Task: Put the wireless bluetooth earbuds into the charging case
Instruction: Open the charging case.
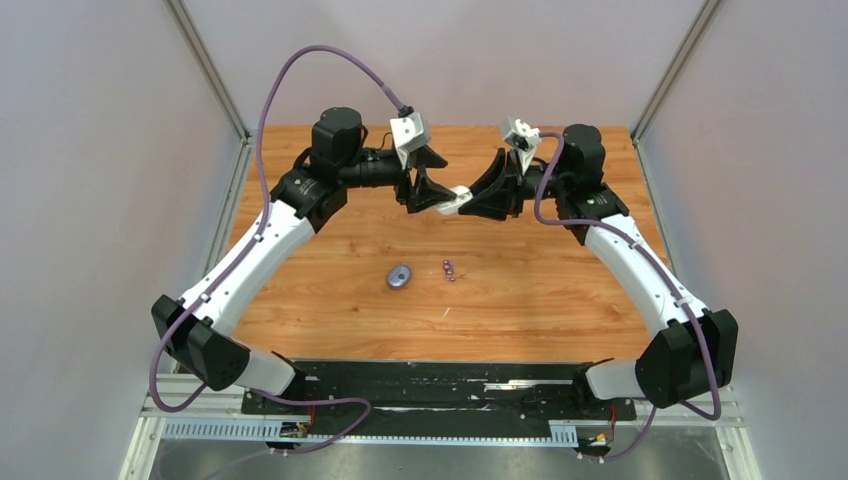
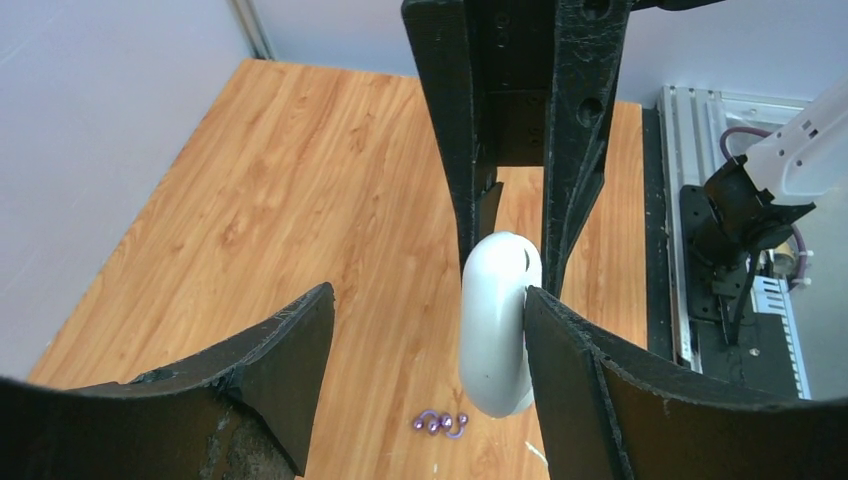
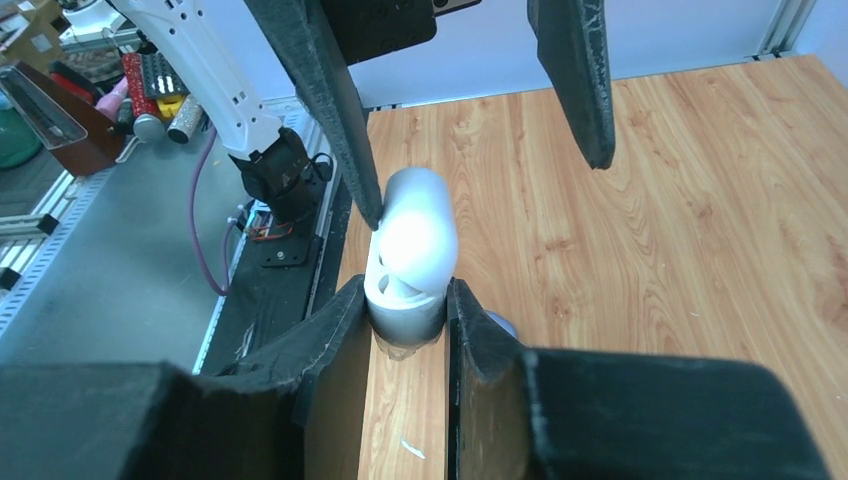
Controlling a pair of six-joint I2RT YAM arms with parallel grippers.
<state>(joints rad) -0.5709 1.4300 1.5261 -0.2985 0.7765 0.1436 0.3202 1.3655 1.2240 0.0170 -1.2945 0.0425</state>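
Observation:
A white charging case (image 1: 456,197) is held in the air over the back middle of the table, with my right gripper (image 3: 407,295) shut on its lower half. Its lid (image 3: 420,225) looks tipped up off the base. My left gripper (image 2: 425,300) stands open around the case (image 2: 497,325), one finger (image 2: 545,330) touching the case's side and the other well apart from it. The dark purple wireless bluetooth earbuds (image 1: 448,268) lie together on the wood below, also seen in the left wrist view as purple earbuds (image 2: 440,423).
A closed bluish-purple oval case (image 1: 399,276) lies on the wooden table (image 1: 330,240) left of the purple buds. A small white fleck (image 1: 446,312) lies nearer the front. Grey walls stand on both sides, and a black mounting rail (image 1: 440,385) runs along the near edge.

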